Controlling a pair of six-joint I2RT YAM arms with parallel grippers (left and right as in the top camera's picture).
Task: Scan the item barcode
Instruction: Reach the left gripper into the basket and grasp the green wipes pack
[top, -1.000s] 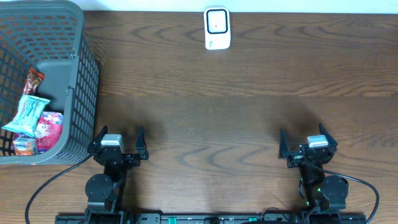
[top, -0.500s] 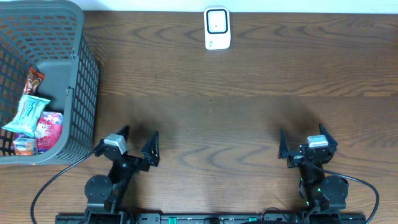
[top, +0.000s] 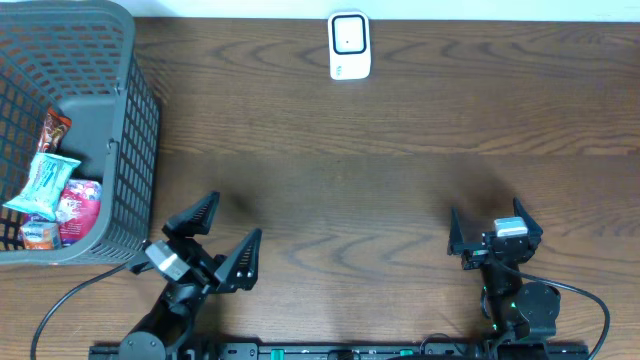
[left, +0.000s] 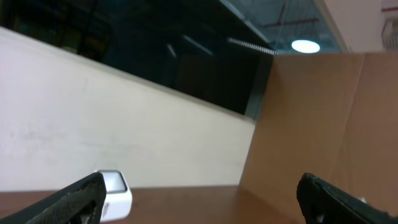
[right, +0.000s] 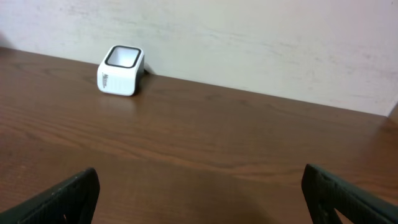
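The white barcode scanner (top: 349, 45) stands at the table's far edge, centre; it also shows in the left wrist view (left: 115, 194) and the right wrist view (right: 121, 70). Snack items lie in the grey basket (top: 135, 110) at the left: a teal packet (top: 44, 181), a pink packet (top: 79, 206) and others. My left gripper (top: 236, 217) is open and empty, raised and angled to the right, just right of the basket. Its camera looks up at the wall, with the left gripper (left: 200, 190) spread wide. My right gripper (top: 486, 214) rests open and empty near the front right, jaws wide in its own view (right: 199, 183).
The brown wooden table (top: 400, 150) stretches between the grippers and the scanner. A pale wall (right: 249, 37) runs behind the scanner. A brown cardboard panel (left: 323, 124) stands to the right in the left wrist view.
My left arm has risen from its rest pose and turned its open gripper up and to the right. The right arm and everything else have stayed still.
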